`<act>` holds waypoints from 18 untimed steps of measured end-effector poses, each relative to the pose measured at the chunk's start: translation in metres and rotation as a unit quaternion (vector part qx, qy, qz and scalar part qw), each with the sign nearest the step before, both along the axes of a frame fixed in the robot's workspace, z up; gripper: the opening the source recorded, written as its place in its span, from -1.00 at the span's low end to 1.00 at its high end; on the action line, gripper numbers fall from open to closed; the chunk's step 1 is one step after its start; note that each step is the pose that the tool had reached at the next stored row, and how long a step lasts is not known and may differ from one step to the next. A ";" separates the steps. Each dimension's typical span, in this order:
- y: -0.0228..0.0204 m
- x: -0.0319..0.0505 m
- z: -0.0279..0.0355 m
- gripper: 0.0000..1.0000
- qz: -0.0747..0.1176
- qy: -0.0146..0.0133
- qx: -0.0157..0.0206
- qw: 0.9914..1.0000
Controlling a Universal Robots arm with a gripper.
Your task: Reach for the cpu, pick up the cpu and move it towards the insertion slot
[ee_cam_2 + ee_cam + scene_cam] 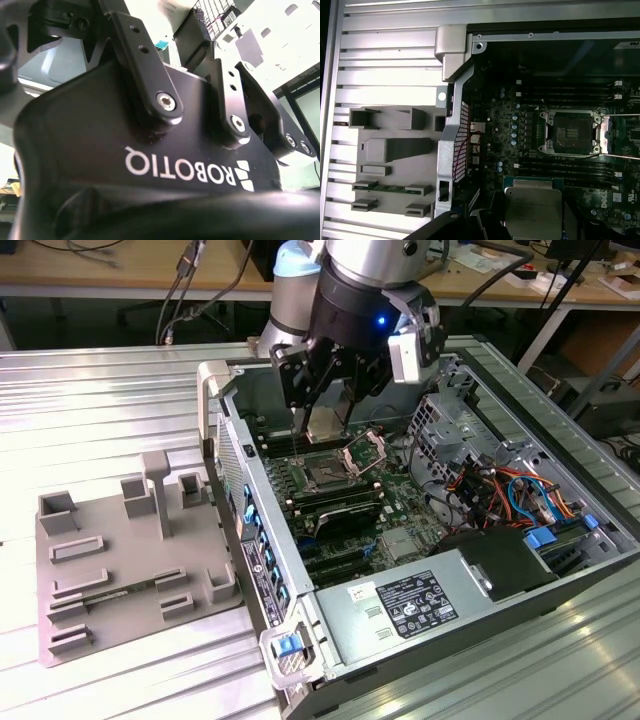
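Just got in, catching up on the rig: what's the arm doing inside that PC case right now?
The arm's gripper is over the open computer case, holding the cpu between its fingers. In the first wrist view the chip sits in the foreground, above the board and short of the insertion slot, which lies open and empty with its metal frame flipped up. So the chip is picked up and not yet seated. The grey tray lies outside the case on the exterior view's left.

Arm [300, 280] reaches steeply down; hand [325, 425] points downward, fingers closed on load.
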State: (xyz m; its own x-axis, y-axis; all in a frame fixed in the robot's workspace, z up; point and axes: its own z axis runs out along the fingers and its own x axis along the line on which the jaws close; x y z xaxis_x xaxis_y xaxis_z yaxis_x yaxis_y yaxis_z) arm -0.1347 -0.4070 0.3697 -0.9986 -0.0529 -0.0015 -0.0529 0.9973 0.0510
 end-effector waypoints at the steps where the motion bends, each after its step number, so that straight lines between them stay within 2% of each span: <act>1: 0.0000 0.0002 -0.0004 0.09 0.000 0.000 0.000 1.000; 18: 0.0000 0.0120 -0.0049 0.09 0.000 0.000 0.000 1.000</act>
